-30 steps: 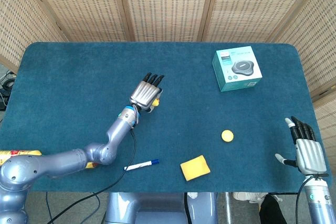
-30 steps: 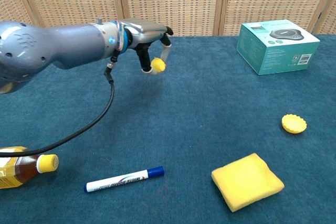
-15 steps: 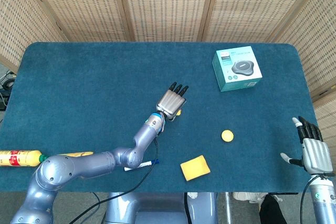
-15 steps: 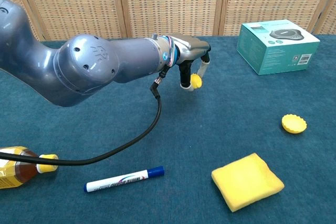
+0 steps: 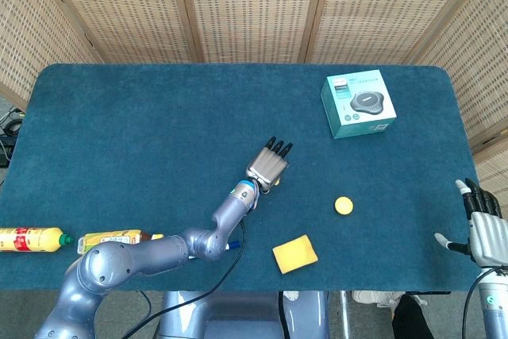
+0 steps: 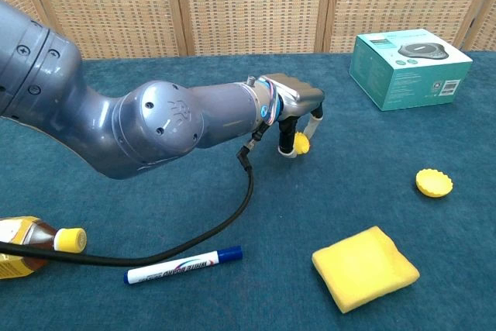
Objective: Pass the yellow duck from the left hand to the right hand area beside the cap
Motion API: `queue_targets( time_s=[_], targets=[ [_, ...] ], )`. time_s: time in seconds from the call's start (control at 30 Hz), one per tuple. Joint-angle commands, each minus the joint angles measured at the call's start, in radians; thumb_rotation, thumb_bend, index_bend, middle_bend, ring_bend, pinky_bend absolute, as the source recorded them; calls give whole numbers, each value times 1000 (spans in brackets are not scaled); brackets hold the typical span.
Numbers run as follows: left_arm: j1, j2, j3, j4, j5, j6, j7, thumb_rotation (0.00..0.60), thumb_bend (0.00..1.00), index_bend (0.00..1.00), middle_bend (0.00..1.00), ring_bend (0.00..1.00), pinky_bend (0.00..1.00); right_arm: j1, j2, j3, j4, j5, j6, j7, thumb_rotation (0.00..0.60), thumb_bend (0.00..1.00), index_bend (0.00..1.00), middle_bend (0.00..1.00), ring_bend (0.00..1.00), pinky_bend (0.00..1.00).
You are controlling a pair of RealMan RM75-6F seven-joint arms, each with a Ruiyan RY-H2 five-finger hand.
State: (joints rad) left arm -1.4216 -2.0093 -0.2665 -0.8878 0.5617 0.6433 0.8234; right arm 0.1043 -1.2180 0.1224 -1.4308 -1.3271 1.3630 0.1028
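My left hand (image 5: 268,167) (image 6: 298,110) reaches over the middle of the blue table and holds the small yellow duck (image 6: 301,143) between thumb and fingers, low over the cloth. In the head view the duck is hidden under the hand. The yellow cap (image 5: 343,206) (image 6: 433,183) lies flat to the right of the hand, a good gap away. My right hand (image 5: 486,225) hangs open at the table's right front corner, off the edge, holding nothing.
A teal box (image 5: 359,104) (image 6: 409,67) stands at the back right. A yellow sponge (image 5: 294,253) (image 6: 364,267) lies near the front edge, a blue-capped marker (image 6: 183,264) left of it. Two bottles (image 5: 32,239) (image 5: 115,238) lie at the front left.
My left hand has carried the duck to the right and lower, closer to the cap. The right hand has drifted slightly right toward the frame edge.
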Motion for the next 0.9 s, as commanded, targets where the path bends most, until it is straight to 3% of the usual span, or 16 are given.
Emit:
queue_targets(
  time_s=[0.03, 0.1, 0.33, 0.53, 0.7, 0.9],
  targets=[
    [-2, -4, 5, 4, 1, -2, 1, 600, 288, 430, 0, 0, 0, -1, 1, 2, 1, 2, 0, 3, 600, 0, 47, 0, 0, 0],
    [-3, -7, 9, 7, 1, -1, 3, 600, 287, 395, 0, 0, 0, -1, 2, 3, 3, 2, 0, 6, 600, 0, 47, 0, 0, 0],
    [1, 2, 21, -4, -10, 2, 9, 600, 282, 130, 0, 0, 0, -2, 2, 3, 2, -3, 3, 10, 600, 0, 47, 0, 0, 0],
    [19, 32, 10, -49, -2, 25, -22, 600, 280, 40, 0, 0, 0, -2, 3, 1, -2, -13, 8, 5, 600, 0, 47, 0, 0, 0],
    [96, 133, -27, -202, 63, 100, -141, 600, 281, 26, 0, 0, 0, -3, 2, 2, -2, -12, 8, 2, 600, 0, 47, 0, 0, 0],
    [261, 317, -1, -461, 203, 260, -270, 600, 264, 0, 0, 0, 0, -1, -5, 1, -1, -11, 6, -12, 600, 0, 47, 0, 0, 0]
  ],
)
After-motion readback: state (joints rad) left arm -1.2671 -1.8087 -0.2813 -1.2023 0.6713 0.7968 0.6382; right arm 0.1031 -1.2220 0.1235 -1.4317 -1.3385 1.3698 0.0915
